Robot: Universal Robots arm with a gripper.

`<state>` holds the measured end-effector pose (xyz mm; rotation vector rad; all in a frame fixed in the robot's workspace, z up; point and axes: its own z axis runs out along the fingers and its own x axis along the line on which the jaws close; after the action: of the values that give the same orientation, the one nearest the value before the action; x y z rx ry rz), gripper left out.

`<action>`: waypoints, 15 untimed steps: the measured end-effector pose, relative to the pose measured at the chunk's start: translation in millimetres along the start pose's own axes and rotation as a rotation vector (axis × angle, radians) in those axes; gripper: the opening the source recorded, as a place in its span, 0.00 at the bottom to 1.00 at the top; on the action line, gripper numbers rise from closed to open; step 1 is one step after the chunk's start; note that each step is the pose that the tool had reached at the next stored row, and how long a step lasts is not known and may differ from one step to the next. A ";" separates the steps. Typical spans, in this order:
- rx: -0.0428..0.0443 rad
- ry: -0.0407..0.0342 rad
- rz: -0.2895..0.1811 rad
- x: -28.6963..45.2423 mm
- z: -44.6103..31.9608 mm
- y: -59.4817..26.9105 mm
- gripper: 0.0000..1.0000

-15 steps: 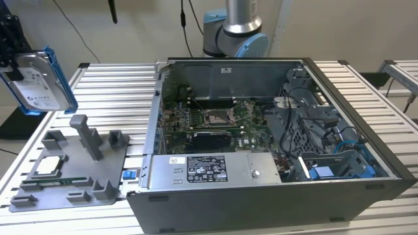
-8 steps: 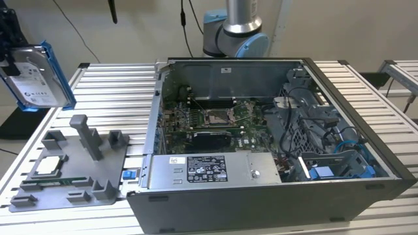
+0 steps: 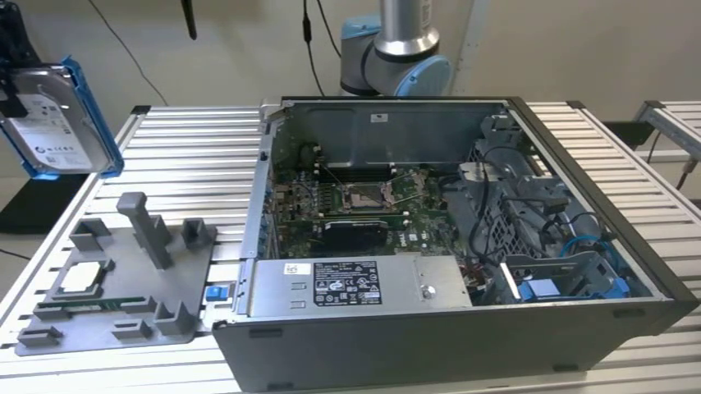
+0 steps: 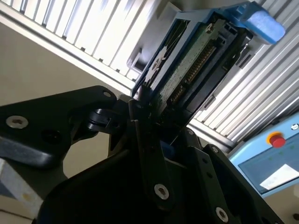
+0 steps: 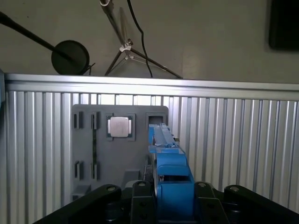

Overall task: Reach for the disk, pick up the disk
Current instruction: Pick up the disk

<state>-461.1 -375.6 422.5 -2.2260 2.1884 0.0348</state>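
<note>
Exterior view: at the exterior view's far left, the gripper [image 3: 13, 82] is clamped on the disk [image 3: 61, 123]. The disk hangs upright and slightly tilted in the air, its blue bracket outlining the label face, clear of the slatted table [image 3: 186, 156] and touching nothing else. Bare slats separate it from the open computer case [image 3: 460, 246]. The grey fixture tray [image 3: 121, 287], carrying a small silver chip [image 3: 85, 281], lies lower, near the table's corner. Second wrist view: the black fingers [image 4: 140, 126] press on the disk's two flat faces at one end. Its connector edge faces the camera, and a pendant with a red button [image 4: 261, 163] stands well apart. First wrist view: the disk appears edge-on between the jaws, overlapping the tray's right edge. Past the table's far rim, open floor holds a round stand base [image 5: 70, 56].
</note>
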 end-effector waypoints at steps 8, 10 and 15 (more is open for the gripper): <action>-0.0001 0.0000 0.000 -0.3 -12.0 0.0 0.00; 0.0000 0.0000 0.000 -0.4 -14.9 0.0 0.00; -0.0001 0.0000 -0.001 -0.7 -22.3 0.0 0.00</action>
<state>-461.1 -375.6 444.8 -2.2266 2.1879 0.0349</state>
